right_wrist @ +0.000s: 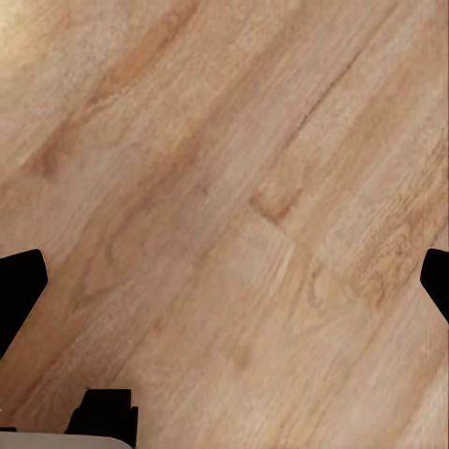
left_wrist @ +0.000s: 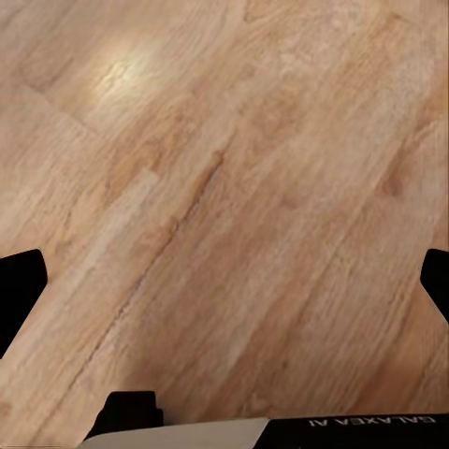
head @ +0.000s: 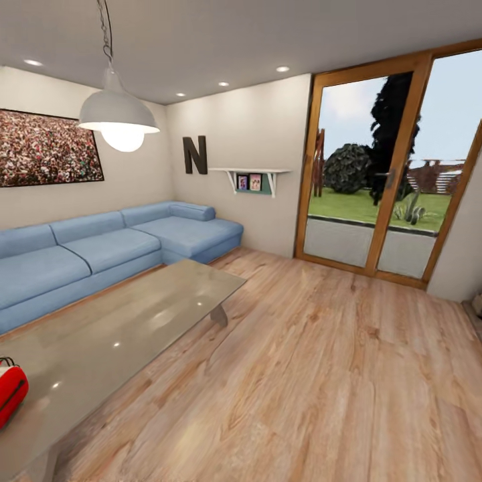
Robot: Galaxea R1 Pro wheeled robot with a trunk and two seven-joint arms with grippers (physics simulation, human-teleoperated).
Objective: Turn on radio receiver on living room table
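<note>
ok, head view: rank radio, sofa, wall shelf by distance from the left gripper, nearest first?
Left gripper hangs open over the floor, at the robot.
1. Radio, near left end of the table.
2. Sofa, behind the table, left.
3. Shelf, far wall, centre.

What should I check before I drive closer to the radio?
1. Radio in sight: ok, cut by the head view's left edge.
2. Radio on the table: ok, at its near end.
3. Radio centred ahead: not ok, far left.
4. Floor free of obstacles: ok in what shows.
5. Left gripper empty: ok, fingers spread over bare floor.
6. Right gripper empty: ok, same.
</note>
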